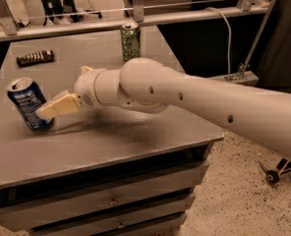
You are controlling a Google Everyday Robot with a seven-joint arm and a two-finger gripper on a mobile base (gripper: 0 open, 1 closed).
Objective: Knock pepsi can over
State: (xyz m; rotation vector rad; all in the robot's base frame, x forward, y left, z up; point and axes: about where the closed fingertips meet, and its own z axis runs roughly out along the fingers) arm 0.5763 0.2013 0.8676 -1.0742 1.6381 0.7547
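Note:
The blue pepsi can [28, 103] with a silver top stands at the left of the grey table [135, 136], upright. My gripper [46, 111] reaches in from the right on a thick white arm and its cream fingers [61, 105] touch the can's right side, low on the body. A green can [130, 41] stands upright at the table's far edge, apart from the arm.
A dark ridged bar [35, 57] lies at the back left of the table. Metal rails [135, 18] run behind the table. Drawers [111, 200] sit below the tabletop. A speckled floor and a caster wheel [272, 176] are to the right.

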